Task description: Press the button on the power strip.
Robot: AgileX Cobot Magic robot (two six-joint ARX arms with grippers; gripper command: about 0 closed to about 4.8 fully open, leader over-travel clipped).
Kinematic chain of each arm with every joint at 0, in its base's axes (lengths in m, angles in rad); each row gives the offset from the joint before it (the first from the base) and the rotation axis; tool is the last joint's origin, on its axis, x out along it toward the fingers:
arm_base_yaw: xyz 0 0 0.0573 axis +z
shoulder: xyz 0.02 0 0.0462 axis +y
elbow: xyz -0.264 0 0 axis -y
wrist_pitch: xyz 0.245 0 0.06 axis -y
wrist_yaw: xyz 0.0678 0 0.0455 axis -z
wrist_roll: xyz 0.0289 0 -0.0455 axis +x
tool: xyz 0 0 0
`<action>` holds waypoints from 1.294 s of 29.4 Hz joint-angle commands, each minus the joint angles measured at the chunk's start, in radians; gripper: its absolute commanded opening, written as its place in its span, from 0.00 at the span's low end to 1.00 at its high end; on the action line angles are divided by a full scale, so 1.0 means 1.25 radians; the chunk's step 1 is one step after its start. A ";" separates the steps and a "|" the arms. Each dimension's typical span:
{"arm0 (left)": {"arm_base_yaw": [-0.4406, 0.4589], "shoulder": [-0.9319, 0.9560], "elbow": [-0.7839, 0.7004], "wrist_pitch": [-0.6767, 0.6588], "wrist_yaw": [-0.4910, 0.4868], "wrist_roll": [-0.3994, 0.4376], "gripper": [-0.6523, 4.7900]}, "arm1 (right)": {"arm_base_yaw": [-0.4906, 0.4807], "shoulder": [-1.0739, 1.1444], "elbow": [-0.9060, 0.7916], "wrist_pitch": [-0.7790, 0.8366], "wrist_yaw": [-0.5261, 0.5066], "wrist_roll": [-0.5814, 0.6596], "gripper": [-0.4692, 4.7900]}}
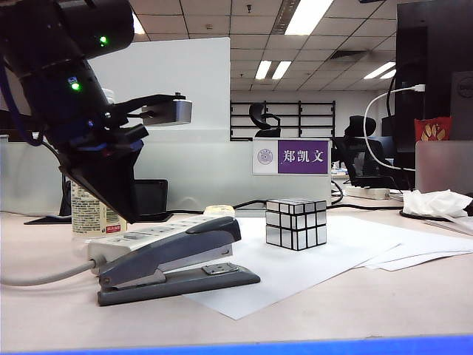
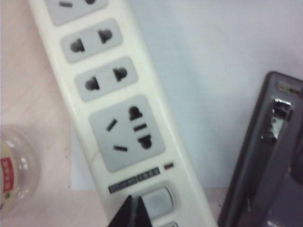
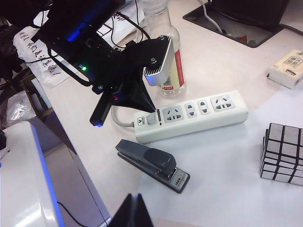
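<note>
1. Button (image 2: pixel 157 200) is sitting at the cable end of the power strip (image 2: pixel 113 109), at 9 o'clock of the stapler (image 3: pixel 152 164) in the exterior view.
2. Left gripper (image 2: pixel 134 212) is hovering beside the button, tips together.
3. Right gripper (image 3: pixel 134 210) is idling high above the table, tips together.
4. Judgement: rigid rocker, light strip; no grasp, press straight down or it may be skidding.

The power strip (image 3: pixel 191 118) is smooth white plastic with matt grey socket plates; its button (image 2: pixel 157 201) looks glossy. Beside it, the stapler (image 3: pixel 152 163) — matt grey with bright metal — rests on white paper (image 3: pixel 227 175).
</note>
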 commanded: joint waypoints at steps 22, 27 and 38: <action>0.000 0.005 0.001 -0.014 0.027 0.003 0.11 | 0.000 -0.002 0.004 0.024 0.019 0.016 0.09; 0.000 0.005 0.001 -0.024 0.027 0.004 0.11 | 0.000 -0.002 0.005 0.027 0.019 0.016 0.09; 0.000 0.008 0.001 -0.023 0.027 0.004 0.11 | 0.000 -0.002 0.005 0.027 0.019 0.018 0.09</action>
